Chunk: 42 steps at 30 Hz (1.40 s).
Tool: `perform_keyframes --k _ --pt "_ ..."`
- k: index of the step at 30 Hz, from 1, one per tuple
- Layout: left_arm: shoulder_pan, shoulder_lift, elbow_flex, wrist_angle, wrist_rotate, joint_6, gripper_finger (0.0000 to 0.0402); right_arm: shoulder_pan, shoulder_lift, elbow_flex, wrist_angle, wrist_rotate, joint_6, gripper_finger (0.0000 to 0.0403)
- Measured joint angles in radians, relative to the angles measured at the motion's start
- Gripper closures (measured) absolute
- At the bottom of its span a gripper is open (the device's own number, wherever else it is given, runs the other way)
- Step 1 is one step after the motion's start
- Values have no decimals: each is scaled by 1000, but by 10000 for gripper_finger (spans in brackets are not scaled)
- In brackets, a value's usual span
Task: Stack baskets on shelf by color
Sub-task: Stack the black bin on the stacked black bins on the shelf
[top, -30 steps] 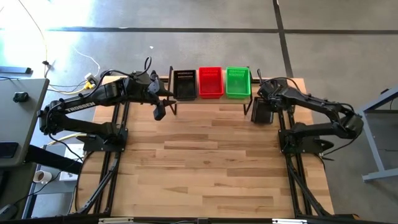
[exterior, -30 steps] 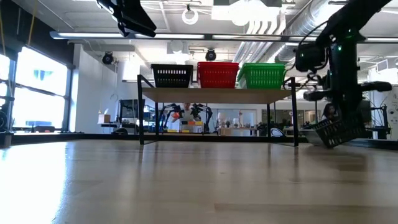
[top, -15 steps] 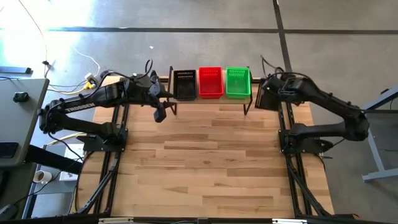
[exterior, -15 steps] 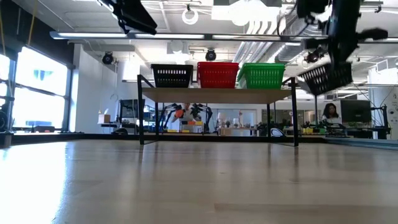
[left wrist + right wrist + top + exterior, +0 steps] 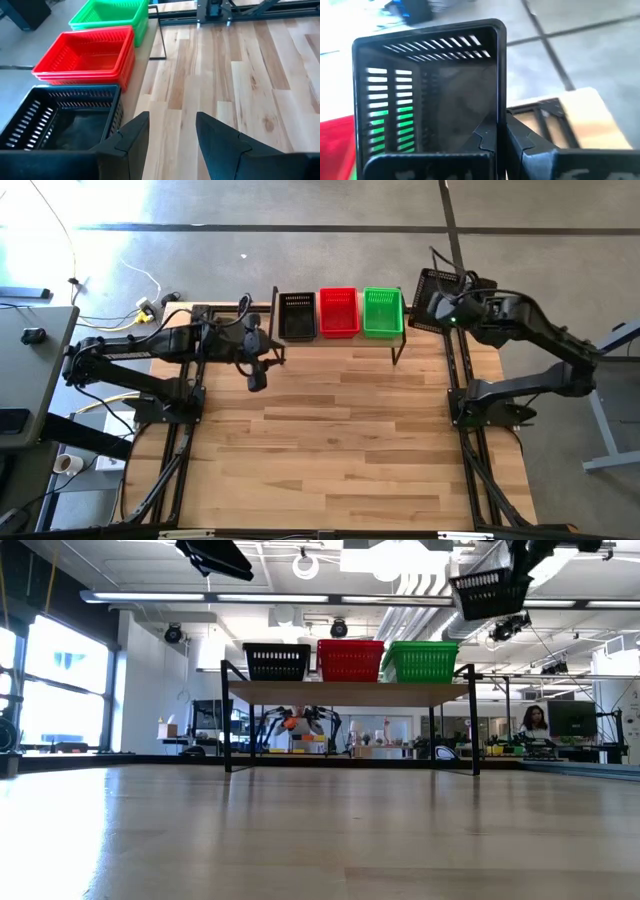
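Note:
The shelf [image 5: 350, 693] at the table's far edge carries a black basket [image 5: 296, 316], a red basket [image 5: 338, 312] and a green basket [image 5: 382, 311] side by side, resting on their bottoms. My right gripper [image 5: 501, 142] is shut on another black basket [image 5: 436, 284], high in the air just right of the shelf's right end; the low view shows this basket [image 5: 487, 592] above shelf height. My left gripper [image 5: 257, 372] hangs open and empty in front of the shelf's left end, near the black basket [image 5: 65, 117]. My right gripper holds the black basket by one side wall at its rim [image 5: 499, 117]. One finger [image 5: 487, 140] is inside the basket and the other [image 5: 525, 147] outside. The basket is lifted clear of table and shelf, tilted, its open side turned toward the wrist camera.
Red basket [image 5: 85, 55] and green basket [image 5: 111, 14] each appear as nested stacks. Bare wooden tabletop [image 5: 330, 440] stretches in front of the shelf. Black arm frames run along both table sides [image 5: 180, 450].
My right gripper has risen from table level to above shelf height with the black basket, tipping and turning it, and has drifted toward the far edge. My left gripper has swung a little toward the near edge, still open.

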Motion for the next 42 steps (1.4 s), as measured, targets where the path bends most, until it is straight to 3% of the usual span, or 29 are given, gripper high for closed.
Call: perform_keyframes --k 11,22,36,42 --pt "-143 45 0 3 -135 -44 248 243 59 -9 299 11 -170 403" --pt "-319 132 0 -7 -247 -163 248 449 267 -10 525 54 -177 403" --pt "-517 248 0 1 -430 -230 248 506 505 -10 774 41 -173 403" --pt "-567 274 0 44 -456 -255 248 506 586 -10 884 19 -181 403"
